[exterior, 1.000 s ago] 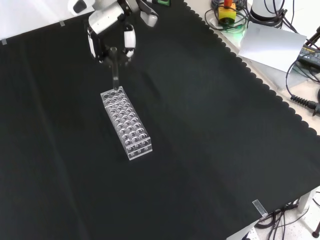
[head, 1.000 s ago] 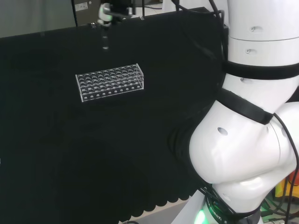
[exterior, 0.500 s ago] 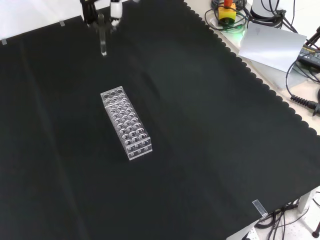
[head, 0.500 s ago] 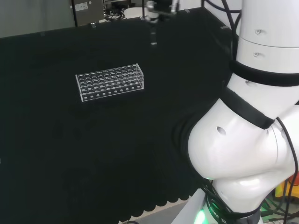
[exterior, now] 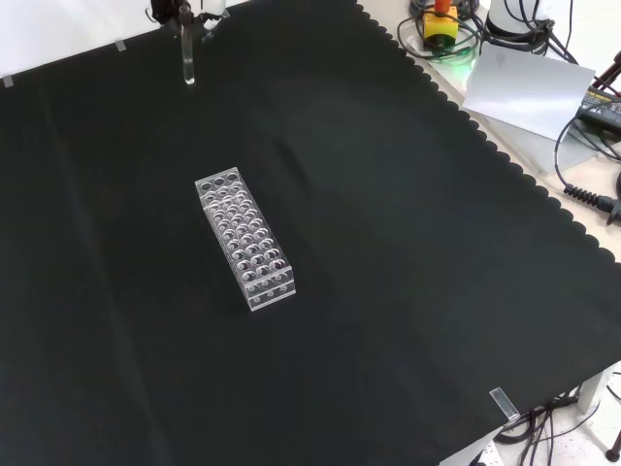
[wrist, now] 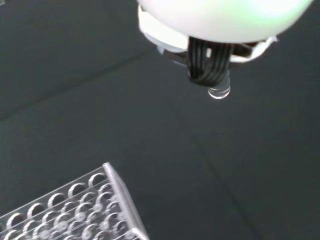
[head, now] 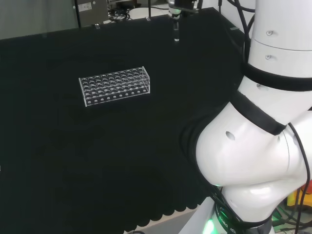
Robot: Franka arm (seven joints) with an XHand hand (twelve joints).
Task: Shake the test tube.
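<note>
- Test tube [exterior: 186,60]: you have it hanging upright in the air at the top edge of the front view, its rounded lower end free above the black cloth [exterior: 408,252].
- In the head view the test tube [head: 176,30] shows at the top, with the hand [head: 179,7] just above it at the frame's edge.
- Your hand [exterior: 184,10] grips the tube's upper part; the fingers are closed on it from both sides, so the tube sticks out below them.
- In the wrist view the tube's clear rounded tip [wrist: 219,91] pokes out just past the dark finger [wrist: 207,62], under the white blurred part of the hand.
- Your clear tube rack [exterior: 245,239] stands on the cloth, well apart from the tube and lower in the front view.
- In the head view the rack [head: 115,85] sits left of the tube and nearer the camera.
- The arm's white links [head: 263,146] take up the right of the head view.
</note>
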